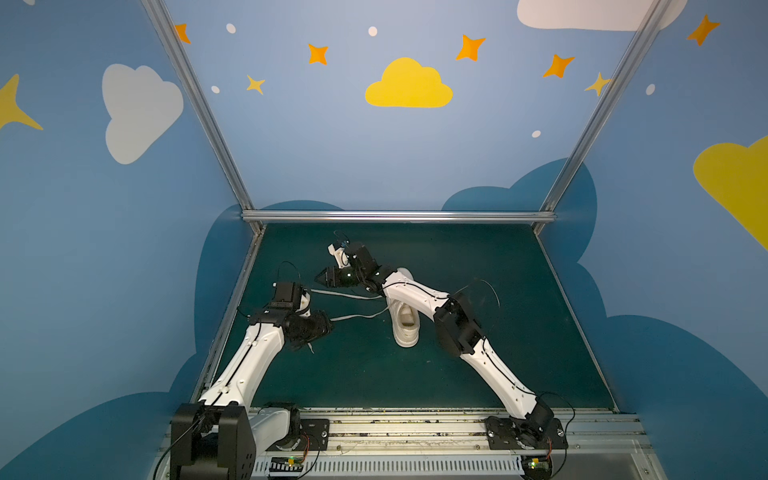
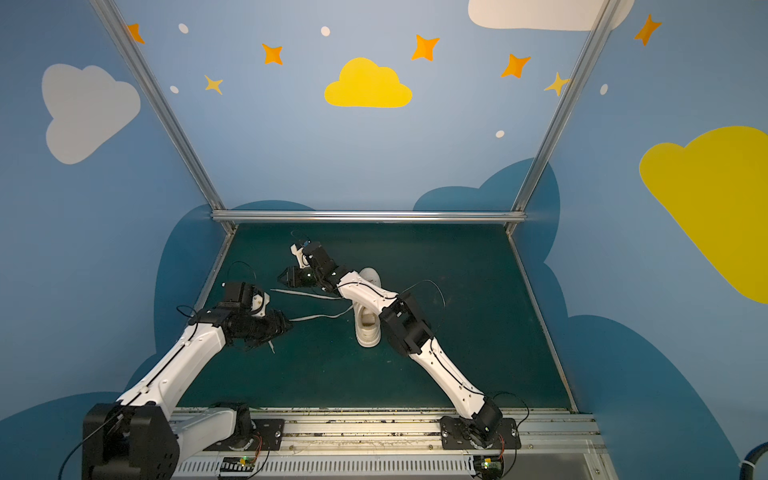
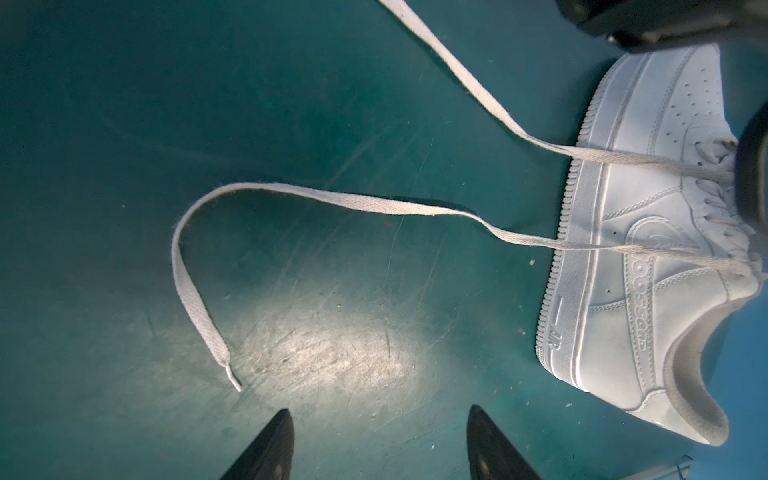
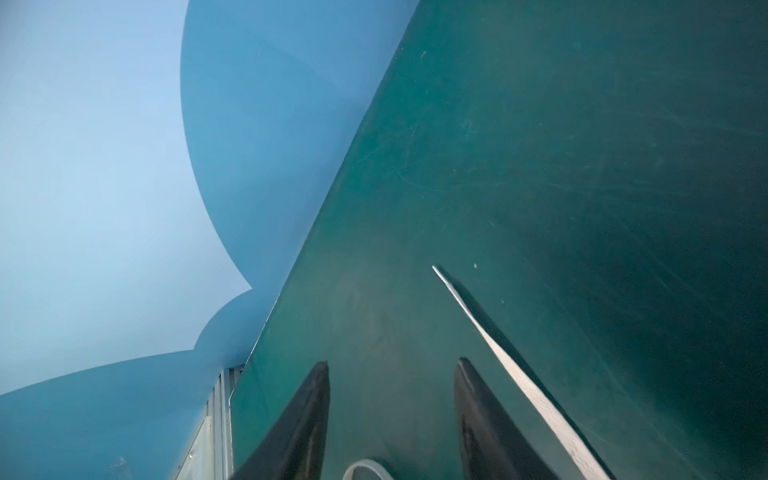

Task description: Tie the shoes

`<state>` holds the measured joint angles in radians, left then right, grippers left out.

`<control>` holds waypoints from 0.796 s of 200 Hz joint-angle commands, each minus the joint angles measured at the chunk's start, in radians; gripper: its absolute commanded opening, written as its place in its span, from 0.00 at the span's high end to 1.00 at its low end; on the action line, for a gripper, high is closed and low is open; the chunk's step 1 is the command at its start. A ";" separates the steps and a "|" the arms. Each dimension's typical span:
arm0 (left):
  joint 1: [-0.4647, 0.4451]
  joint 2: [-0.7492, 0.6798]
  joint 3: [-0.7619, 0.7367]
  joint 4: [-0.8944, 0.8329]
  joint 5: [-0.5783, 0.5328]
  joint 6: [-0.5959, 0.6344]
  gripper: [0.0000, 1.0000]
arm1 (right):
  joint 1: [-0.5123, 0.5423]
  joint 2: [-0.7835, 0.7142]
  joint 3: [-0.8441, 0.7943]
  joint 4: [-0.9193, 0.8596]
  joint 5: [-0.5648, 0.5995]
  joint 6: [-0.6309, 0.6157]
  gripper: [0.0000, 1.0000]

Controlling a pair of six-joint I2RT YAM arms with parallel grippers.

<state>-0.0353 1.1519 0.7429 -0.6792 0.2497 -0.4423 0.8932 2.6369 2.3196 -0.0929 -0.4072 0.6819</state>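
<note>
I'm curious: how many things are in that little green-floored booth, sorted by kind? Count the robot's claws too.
Shoes: 1, a white leather low-top sneaker.
Loose flat white fabric laces: 2, the curled lace and the straight lace.
Black two-fingered grippers: 2, both open and empty, the left gripper and the right gripper.
Total: 5.

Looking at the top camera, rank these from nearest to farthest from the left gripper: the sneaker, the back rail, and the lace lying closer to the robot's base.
1. Closer lace: runs up beside the left gripper.
2. Sneaker: middle of the mat.
3. Back rail: along the mat's far edge.
</note>
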 commanded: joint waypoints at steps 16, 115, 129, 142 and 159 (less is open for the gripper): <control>-0.023 0.020 0.029 -0.018 -0.075 0.043 0.35 | -0.027 -0.176 -0.128 0.006 0.034 -0.061 0.50; -0.030 0.251 0.122 0.075 -0.286 0.019 0.48 | -0.152 -0.618 -0.599 0.038 0.092 -0.171 0.51; -0.029 0.295 0.163 0.044 -0.329 0.032 0.48 | -0.178 -0.676 -0.662 0.037 0.082 -0.180 0.51; -0.026 0.344 0.201 0.004 -0.383 0.035 0.48 | -0.204 -0.730 -0.719 0.035 0.073 -0.187 0.51; -0.023 0.396 0.232 -0.015 -0.417 0.053 0.51 | -0.235 -0.795 -0.785 0.032 0.072 -0.204 0.51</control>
<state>-0.0620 1.4933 0.9253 -0.6537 -0.0742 -0.4149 0.6903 1.9236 1.6051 -0.0566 -0.3321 0.5167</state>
